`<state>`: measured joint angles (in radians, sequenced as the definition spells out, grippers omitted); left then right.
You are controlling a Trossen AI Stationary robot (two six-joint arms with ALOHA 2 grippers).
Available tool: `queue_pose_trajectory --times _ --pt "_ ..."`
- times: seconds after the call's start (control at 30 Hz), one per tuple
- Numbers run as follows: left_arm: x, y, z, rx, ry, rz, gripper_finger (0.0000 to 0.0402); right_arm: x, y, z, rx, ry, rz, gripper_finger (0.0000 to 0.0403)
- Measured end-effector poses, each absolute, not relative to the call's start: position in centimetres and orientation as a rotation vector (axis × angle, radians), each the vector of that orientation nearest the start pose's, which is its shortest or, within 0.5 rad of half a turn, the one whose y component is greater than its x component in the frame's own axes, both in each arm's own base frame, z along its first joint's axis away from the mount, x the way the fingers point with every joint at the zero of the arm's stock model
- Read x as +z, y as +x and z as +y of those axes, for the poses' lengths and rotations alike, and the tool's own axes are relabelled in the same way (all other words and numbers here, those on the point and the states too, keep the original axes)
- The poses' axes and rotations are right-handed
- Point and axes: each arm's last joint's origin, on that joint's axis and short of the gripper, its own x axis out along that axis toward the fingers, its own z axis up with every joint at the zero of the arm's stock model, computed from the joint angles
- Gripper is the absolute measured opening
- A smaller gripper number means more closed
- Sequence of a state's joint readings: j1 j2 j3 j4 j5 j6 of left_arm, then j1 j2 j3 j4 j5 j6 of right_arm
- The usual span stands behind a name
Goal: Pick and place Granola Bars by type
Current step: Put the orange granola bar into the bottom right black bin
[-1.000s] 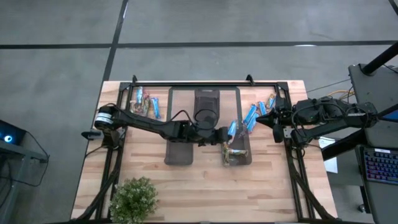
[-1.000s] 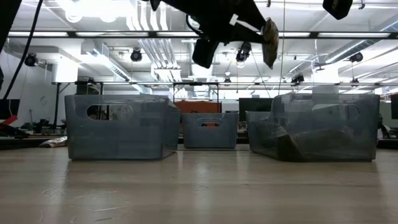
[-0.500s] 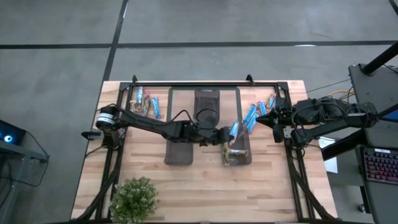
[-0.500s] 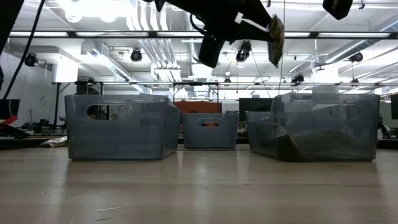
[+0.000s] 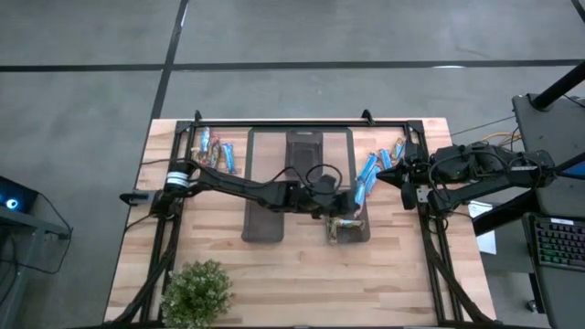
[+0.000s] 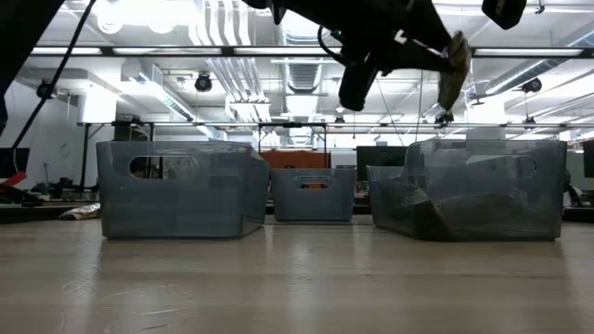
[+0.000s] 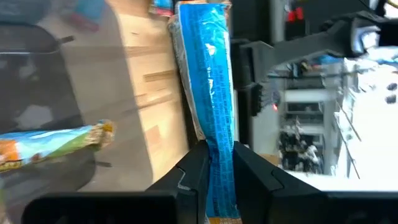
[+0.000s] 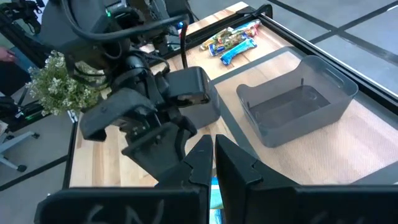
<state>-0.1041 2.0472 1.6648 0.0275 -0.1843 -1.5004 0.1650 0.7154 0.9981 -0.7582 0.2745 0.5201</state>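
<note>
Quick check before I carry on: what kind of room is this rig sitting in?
Probably a lab or industrial workshop, not a home. The low view shows an open ceiling with exposed ducts and strip lights; the high view shows a bare concrete floor around the wooden table, with a keyboard alongside.

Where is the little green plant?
In the high view, the small leafy green plant sits at the wooden table's near-left corner, away from the bins.

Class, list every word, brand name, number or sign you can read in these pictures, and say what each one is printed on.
None can be read.
Blue bar held in the left gripper: print too blurred to read.
Bar lying in the bin: markings blurred.
Bars on the table: too small to read.
</note>
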Motion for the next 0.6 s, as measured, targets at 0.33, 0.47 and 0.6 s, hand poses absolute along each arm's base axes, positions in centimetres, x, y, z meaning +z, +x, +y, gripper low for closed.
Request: queue_pose_trajectory --times 0.33,0.47,0.6 --pt "25.7 47.9 -5.9 0.445 -1.585 0.163 0.0046 35.8 12.3 1.3 -0.226 0.406 0.428 0.0012" --pt "25.0 47.8 -6.9 0.504 -1.639 0.136 0.0046 35.8 12.3 1.3 -0.226 0.405 0.431 0.0012" --pt "24.5 47.6 -7.5 0.529 -1.648 0.153 0.0046 35.8 12.3 1.3 -0.225 0.404 0.433 0.0012"
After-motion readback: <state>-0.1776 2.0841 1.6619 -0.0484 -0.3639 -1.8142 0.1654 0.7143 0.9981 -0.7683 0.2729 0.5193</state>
